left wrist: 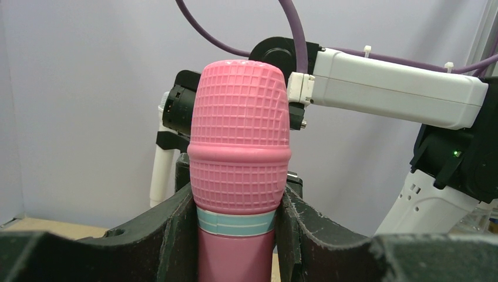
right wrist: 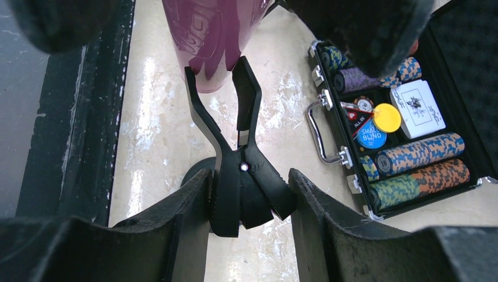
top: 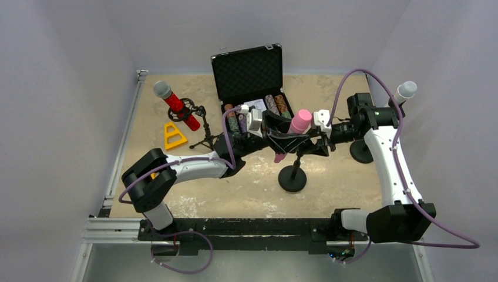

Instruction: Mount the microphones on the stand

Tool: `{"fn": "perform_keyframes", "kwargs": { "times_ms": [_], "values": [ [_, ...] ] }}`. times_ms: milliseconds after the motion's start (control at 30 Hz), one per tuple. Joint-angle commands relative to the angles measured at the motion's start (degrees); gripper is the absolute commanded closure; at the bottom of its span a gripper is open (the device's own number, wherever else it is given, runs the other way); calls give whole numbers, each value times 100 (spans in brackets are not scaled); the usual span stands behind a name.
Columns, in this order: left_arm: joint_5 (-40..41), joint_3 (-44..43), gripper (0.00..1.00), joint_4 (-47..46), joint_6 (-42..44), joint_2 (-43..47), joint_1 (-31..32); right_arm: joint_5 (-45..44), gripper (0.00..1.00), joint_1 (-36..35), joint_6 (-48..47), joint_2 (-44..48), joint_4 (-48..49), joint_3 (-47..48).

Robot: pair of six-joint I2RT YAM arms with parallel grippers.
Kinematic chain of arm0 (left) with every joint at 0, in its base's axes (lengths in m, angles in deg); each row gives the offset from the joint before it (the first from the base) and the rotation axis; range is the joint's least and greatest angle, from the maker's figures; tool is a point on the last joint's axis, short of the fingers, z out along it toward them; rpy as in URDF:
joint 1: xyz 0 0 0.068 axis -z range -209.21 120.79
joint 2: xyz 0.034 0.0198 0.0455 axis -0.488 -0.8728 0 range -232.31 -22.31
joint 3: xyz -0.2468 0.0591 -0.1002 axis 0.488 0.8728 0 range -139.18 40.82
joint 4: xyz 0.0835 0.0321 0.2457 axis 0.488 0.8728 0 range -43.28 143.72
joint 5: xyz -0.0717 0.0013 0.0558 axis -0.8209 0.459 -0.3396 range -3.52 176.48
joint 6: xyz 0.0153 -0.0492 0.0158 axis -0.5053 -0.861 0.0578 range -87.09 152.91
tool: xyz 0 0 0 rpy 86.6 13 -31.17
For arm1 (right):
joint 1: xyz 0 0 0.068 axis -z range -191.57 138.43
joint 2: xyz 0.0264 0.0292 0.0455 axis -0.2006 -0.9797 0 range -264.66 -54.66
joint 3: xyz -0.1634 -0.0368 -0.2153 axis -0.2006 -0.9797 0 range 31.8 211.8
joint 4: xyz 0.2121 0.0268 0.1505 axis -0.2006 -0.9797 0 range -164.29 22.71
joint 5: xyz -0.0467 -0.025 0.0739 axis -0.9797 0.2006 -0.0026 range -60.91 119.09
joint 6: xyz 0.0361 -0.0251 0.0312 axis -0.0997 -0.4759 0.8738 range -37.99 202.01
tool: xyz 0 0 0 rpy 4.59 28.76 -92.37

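Observation:
My left gripper [top: 285, 137] [left wrist: 236, 197] is shut on the pink microphone [top: 300, 121] [left wrist: 241, 147], just below its gridded head. It holds it upright over the middle stand [top: 292, 178]. The microphone's lower end [right wrist: 211, 41] sits between the spread jaws of that stand's black clip [right wrist: 235, 153]. My right gripper [top: 308, 144] [right wrist: 249, 179] is shut on the clip's two handles, pinching them together. A glittery red microphone [top: 176, 107] leans in a tripod stand [top: 199, 126] at the left. A white microphone [top: 404, 91] sticks up at the far right, its stand mostly hidden behind my right arm.
An open black case [top: 249, 76] [right wrist: 411, 135] of poker chips and cards lies behind the middle stand. A yellow triangular piece [top: 174, 136] lies by the tripod. Grey walls enclose the table on three sides.

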Motion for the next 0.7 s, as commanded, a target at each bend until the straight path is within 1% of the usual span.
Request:
{"fn": "perform_keyframes", "kwargs": {
  "times_ms": [0, 33, 167, 233, 333, 400, 467, 533, 667],
  "values": [
    [64, -71, 100, -337, 102, -53, 27, 730, 87, -55, 287, 95, -182, -67],
    [56, -83, 100, -337, 97, -62, 26, 730, 82, -48, 310, 100, -161, -78],
    [22, -106, 100, -337, 47, -117, 35, 568, 54, -54, 574, 172, 117, -184],
    [10, -107, 100, -337, 29, -160, 43, 477, 44, -51, 594, 168, 160, -193],
    [8, -127, 100, -337, 10, -217, 52, 417, 37, -48, 500, 88, 28, -111],
    [10, -150, 100, -337, 9, -237, 57, 373, 36, -47, 380, 16, -109, -25],
    [-3, -167, 100, -337, 11, -260, 58, 359, 39, -51, 300, -40, -189, 16],
    [-30, -193, 100, -337, 9, -280, 54, 344, 46, -48, 244, -80, -263, 58],
    [-66, -223, 100, -337, 9, -278, 60, 304, 65, -47, 32, -189, -525, 129]
  ]
}}
